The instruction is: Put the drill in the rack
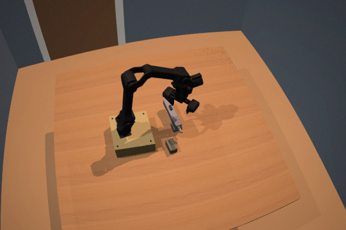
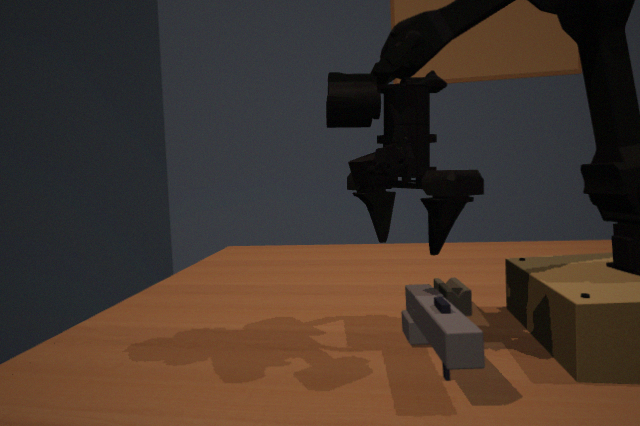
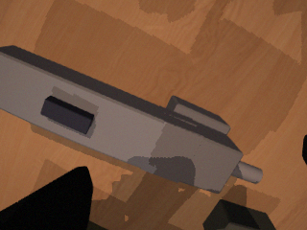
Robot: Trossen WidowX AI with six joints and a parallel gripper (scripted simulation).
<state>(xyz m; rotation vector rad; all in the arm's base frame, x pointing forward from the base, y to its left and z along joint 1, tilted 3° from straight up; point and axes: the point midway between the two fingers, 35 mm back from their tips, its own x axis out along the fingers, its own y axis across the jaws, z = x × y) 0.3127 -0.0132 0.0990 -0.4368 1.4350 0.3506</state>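
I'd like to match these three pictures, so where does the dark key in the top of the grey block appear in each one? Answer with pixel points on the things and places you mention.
Top: key (image 1: 170,107) near the centre, by the block's upper end.
Exterior: lower right.
Wrist: left of centre (image 3: 67,115) (image 2: 442,304).
Shared landmark: the grey block (image 1: 173,115) (image 2: 438,318) (image 3: 120,126).

Top view high, exterior low, sideways.

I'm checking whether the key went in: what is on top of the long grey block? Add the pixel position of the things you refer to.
The dark, flat-topped key (image 1: 170,107) (image 2: 442,304) (image 3: 67,115) sits in its top face; whatever lies beneath it inside is covered.
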